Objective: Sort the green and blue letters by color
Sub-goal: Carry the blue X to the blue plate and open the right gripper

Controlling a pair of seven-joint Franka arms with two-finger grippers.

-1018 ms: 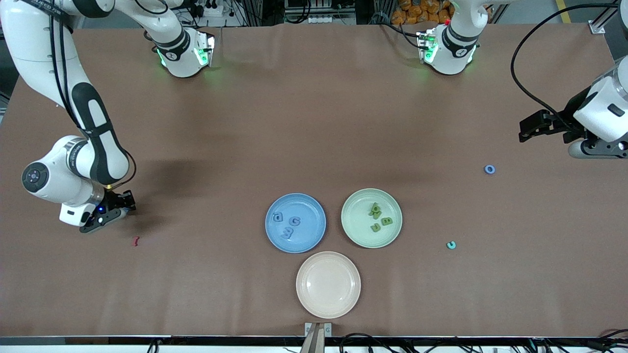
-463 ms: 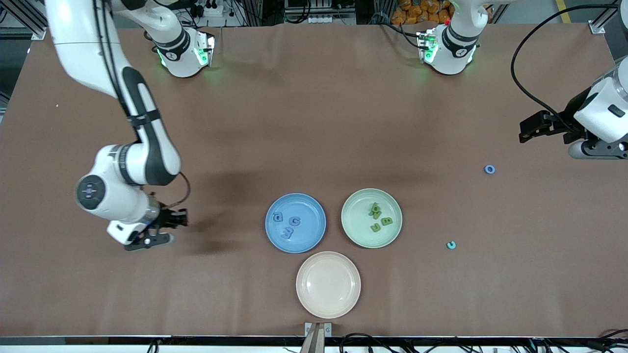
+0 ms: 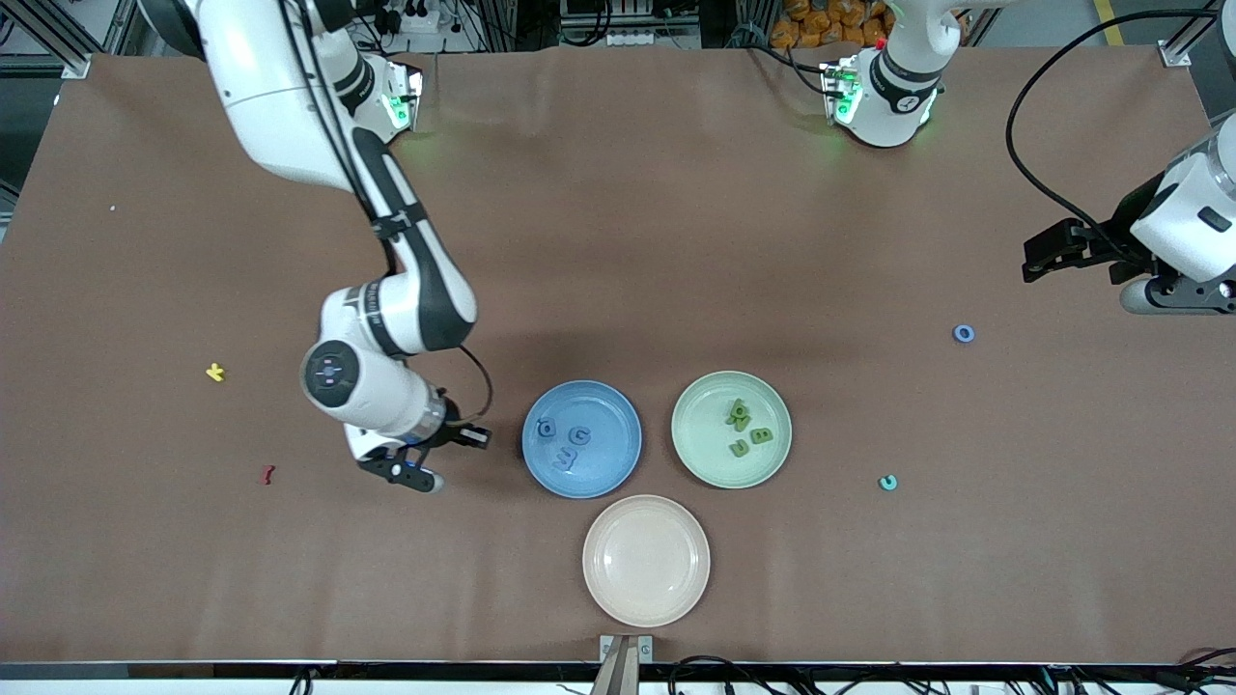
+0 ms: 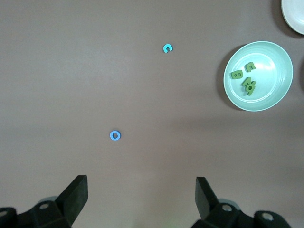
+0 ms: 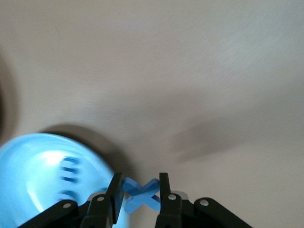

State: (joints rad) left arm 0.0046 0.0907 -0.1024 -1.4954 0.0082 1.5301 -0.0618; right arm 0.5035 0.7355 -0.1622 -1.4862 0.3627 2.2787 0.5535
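While the right gripper (image 5: 137,194) pinches a blue X-shaped letter (image 5: 140,194) between its narrowed jaws, it hangs over bare table just beside the blue plate (image 3: 618,405), on the side toward the right arm's end. That plate carries three blue letters (image 3: 568,445). Beside it, toward the left arm's end, the green plate (image 3: 700,386) holds four green letters (image 3: 745,428) in a loose cluster. An empty cream plate (image 3: 646,560) sits nearer the front camera, between the two. Left gripper (image 4: 140,199) waits with jaws spread wide, holding nothing, over the table at the left arm's end. A blue O-shaped letter (image 3: 964,333) lies loose on the table near it, and a teal C-shaped letter (image 3: 887,482) lies nearer the camera, close to the green plate. Toward the right arm's end lie a yellow letter (image 3: 215,372) and a dark red letter (image 3: 267,474), well apart from the plates.
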